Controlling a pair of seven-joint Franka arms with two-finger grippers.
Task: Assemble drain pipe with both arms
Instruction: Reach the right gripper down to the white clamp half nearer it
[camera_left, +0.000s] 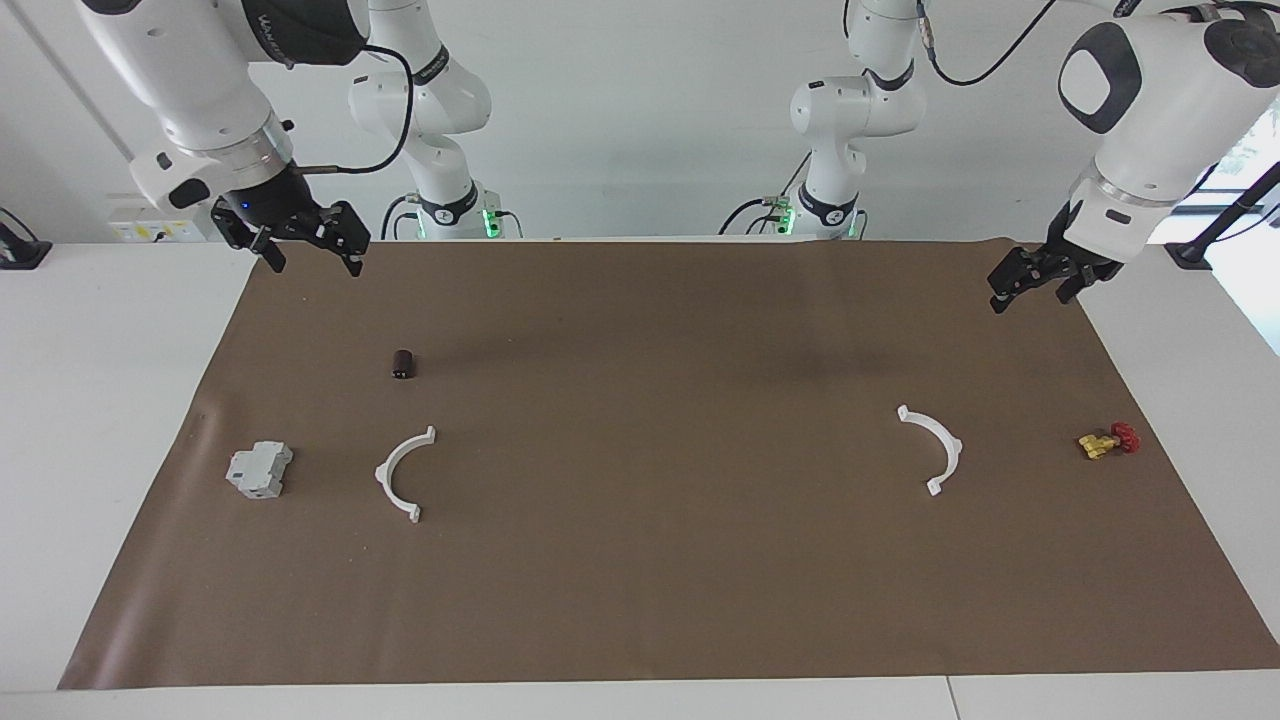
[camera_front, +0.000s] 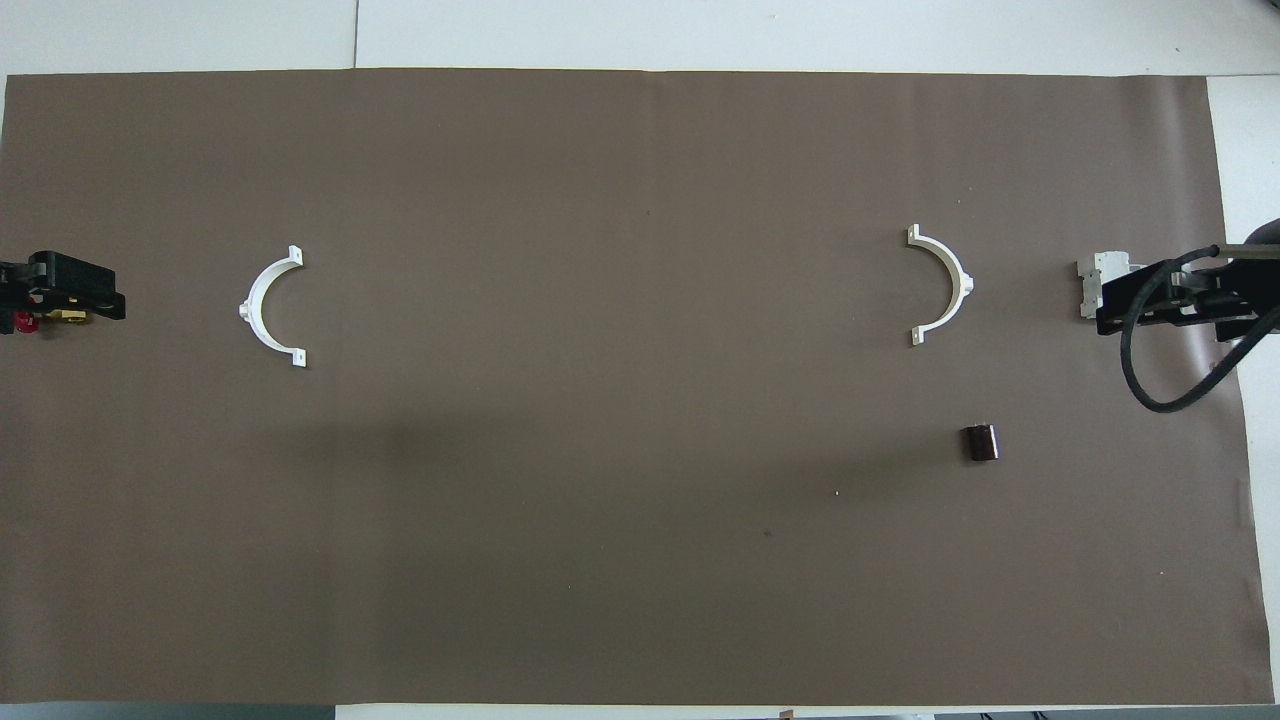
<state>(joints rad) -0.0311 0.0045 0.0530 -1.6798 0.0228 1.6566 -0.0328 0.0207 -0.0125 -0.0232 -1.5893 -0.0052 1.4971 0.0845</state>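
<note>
Jaws of both grippers apart, empty.

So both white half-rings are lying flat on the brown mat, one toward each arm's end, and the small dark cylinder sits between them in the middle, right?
Not quite. The dark cylinder is beside the half-ring at the right arm's end, nearer the robots, as the facing view shows. The other half-ring lies toward the left arm's end; both are flat on the brown mat.

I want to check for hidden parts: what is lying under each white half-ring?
Under each white half-ring only the brown mat shows, inside the curve too. Both lie flat and apart, untouched. What the thin plastic itself covers cannot be seen.
</note>
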